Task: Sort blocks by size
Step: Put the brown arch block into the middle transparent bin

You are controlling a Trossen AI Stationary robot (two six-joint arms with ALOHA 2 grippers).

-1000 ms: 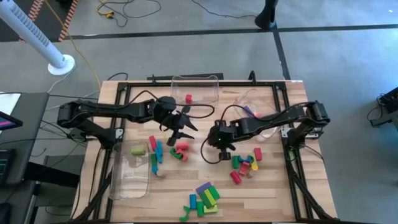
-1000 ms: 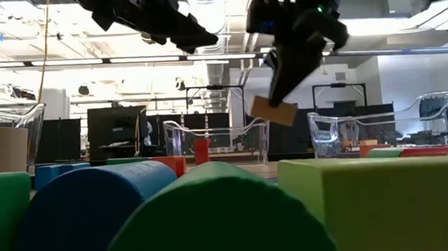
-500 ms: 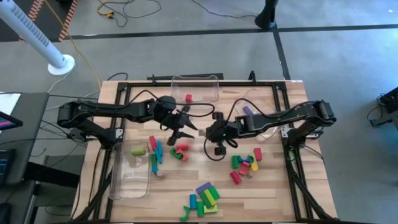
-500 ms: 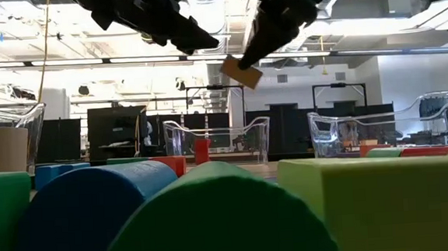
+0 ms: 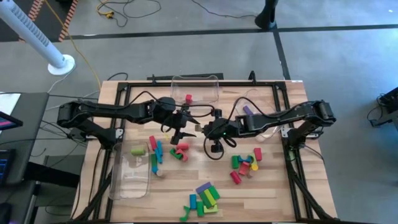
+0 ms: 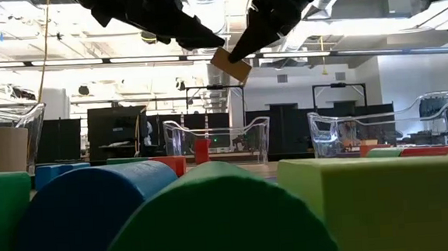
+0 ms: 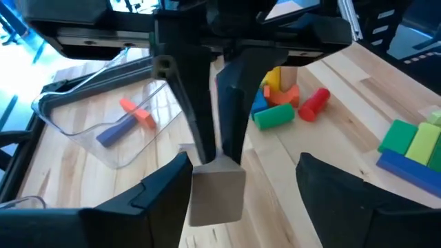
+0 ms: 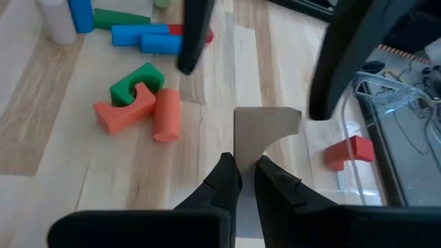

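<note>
We look down on a wooden table (image 5: 267, 199) where two dark robot arms meet near the middle. The right gripper (image 8: 240, 180) hangs above the table with its fingers pressed together, pinching the lower edge of a tan block (image 8: 265, 127) that has a curved notch cut from one side. From table height, that tan block (image 6: 230, 64) floats high above the surface, tilted on a corner.

The left gripper (image 7: 241, 179) faces it, fingers spread wide on either side of the tan block (image 7: 217, 196). From these angles we cannot tell whether they touch it.

Below the two grippers lie a green arch (image 8: 138, 81) locked into a red arch (image 8: 124, 110), with a red cylinder (image 8: 167, 114) just beside them. More blocks are scattered over the table: a mixed cluster (image 5: 245, 163) under the right arm, another pile (image 5: 204, 199) near the front edge, and blue and green bars (image 5: 155, 154) close to a clear bin (image 5: 132, 174) on the left. A second clear bin (image 5: 196, 87) at the far edge holds a small red block (image 5: 188, 98).
</note>
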